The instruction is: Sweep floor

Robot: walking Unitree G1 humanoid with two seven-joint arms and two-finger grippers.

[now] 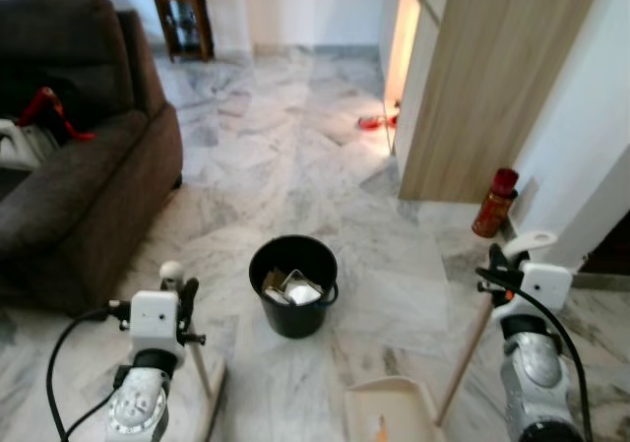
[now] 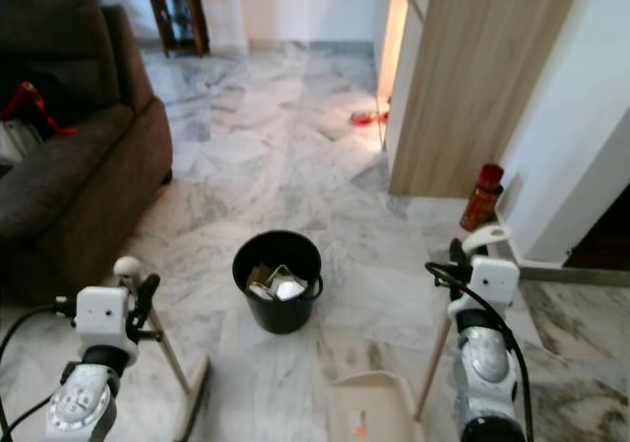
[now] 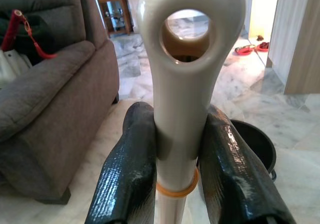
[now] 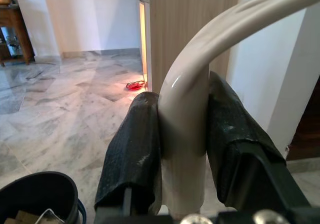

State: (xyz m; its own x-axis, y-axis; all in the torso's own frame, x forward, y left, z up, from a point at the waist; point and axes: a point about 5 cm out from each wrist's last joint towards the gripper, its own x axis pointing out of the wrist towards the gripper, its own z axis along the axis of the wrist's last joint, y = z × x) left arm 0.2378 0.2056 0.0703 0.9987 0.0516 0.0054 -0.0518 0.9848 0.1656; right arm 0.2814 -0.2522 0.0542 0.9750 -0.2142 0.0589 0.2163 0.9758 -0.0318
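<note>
Left claw [image 3: 175, 179] grips broom [image 3: 187, 84], right claw [image 4: 182, 149] dustpan handle [image 4: 200, 84] (bucket [image 1: 292, 284] between)

I count one black bucket [image 1: 292, 284] in the middle, near me. One broom [image 1: 193, 348] is on my left and one dustpan [image 1: 394, 408] on my right. One grey sofa [image 1: 84, 157] sits far left. One red bottle [image 1: 494, 203] stands right. Two red slippers [image 3: 252, 47] lie far off.
</note>
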